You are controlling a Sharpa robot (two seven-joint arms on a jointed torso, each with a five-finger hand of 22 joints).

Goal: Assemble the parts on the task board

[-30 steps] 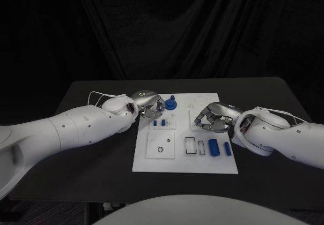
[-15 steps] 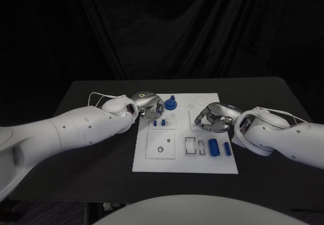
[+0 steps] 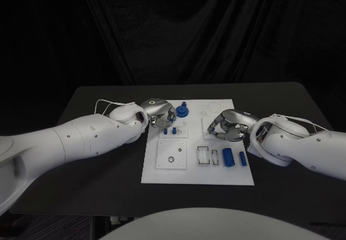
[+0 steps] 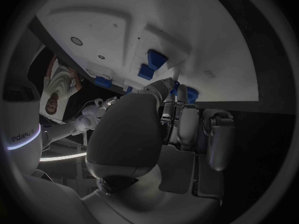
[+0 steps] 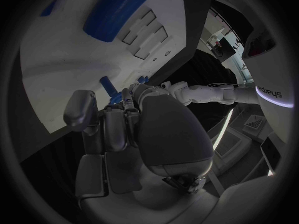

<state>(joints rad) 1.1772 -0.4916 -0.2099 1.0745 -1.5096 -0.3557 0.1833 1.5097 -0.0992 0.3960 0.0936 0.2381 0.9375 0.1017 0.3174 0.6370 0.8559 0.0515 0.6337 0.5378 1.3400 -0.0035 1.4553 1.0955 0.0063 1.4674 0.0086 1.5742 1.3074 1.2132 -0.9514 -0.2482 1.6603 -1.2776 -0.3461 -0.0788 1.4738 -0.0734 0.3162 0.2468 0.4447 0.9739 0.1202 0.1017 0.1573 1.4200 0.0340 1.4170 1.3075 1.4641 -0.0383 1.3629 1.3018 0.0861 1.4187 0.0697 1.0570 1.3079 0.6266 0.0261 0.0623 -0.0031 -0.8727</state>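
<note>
- Nearest me on the task board (image 3: 238, 177), two blue parts lie flat on the right side: a thick cylinder (image 3: 228, 156) and a thinner bar (image 3: 243, 158) just right of it, beside two rectangular slots (image 3: 204, 154). I judge they wait there because their slots are still unfilled.
- To the left of those is a square plate (image 3: 171, 154) with a small oval hole, nothing standing in it.
- My right hand (image 3: 226, 125) hovers over the board's right half, fingers curled inward. In the right wrist view a slim blue peg (image 5: 109, 88) shows near my fingertips, but I cannot tell whether I have hold of it.
- My left hand (image 3: 160, 113) sits at the far left corner of the board, fingers bent down close to two small blue pegs (image 3: 169, 131) in their plate. I cannot tell whether it grips anything.
- Farthest, an upright blue piece (image 3: 182, 110) stands just right of my left hand.
- Against half a second ago, both hands sit in nearly the same spots; the parts have not shifted.
</note>
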